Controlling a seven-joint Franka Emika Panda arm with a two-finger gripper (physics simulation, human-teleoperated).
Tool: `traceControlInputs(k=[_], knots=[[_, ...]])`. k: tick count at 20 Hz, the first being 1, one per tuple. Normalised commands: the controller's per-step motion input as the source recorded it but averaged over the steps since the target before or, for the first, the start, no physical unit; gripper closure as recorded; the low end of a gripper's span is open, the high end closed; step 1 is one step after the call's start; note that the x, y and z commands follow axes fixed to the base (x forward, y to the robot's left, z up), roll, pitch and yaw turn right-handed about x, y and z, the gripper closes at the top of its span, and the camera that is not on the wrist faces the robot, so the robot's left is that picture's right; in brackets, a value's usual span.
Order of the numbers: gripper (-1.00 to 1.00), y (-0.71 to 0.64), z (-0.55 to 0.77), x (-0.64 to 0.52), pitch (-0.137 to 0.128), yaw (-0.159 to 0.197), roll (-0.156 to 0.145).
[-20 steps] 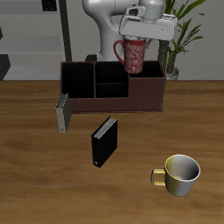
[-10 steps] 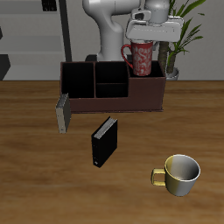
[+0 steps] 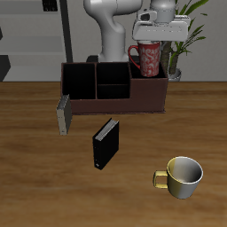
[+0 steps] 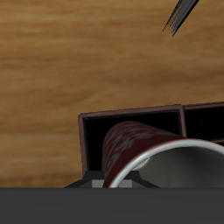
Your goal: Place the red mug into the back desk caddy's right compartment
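The red mug [image 3: 149, 58], red with a pale speckled pattern and a loop handle, hangs upright in my gripper [image 3: 151, 44], which is shut on its rim. It is held just above the wide undivided right compartment [image 3: 148, 86] of the back desk caddy [image 3: 115, 105], a long dark brown box with black dividers. In the wrist view the mug [image 4: 131, 144] fills the foreground, with the dark compartment [image 4: 94, 140] below it and a fingertip showing at the bottom.
A small black book-like box [image 3: 105, 144] stands in front of the caddy. A yellowish-cream mug [image 3: 183, 176] sits near the table's front edge. A potted plant [image 3: 182, 35] stands behind the caddy, close to the gripper.
My gripper has carried the red mug sideways along the caddy, away from the grey book-like box, until it hangs over the wide end compartment. The mug has turned more upright.
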Motion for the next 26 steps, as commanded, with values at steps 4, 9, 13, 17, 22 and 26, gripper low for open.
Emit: traceControlInputs(k=[4,9,13,17,22,26], knots=[[1.0,0.15,-0.05,0.02,0.011,0.014,0.033],[1.0,-0.15,-0.08,0.16,0.034,-0.05,-0.025],[1.0,-0.01,-0.34,0.27,0.088,-0.072,-0.01],[1.0,0.03,-0.17,0.05,0.043,-0.034,0.015],[1.0,0.08,-0.33,0.03,0.084,-0.037,0.037],[1.0,-0.1,-0.31,0.01,0.052,-0.087,0.007]])
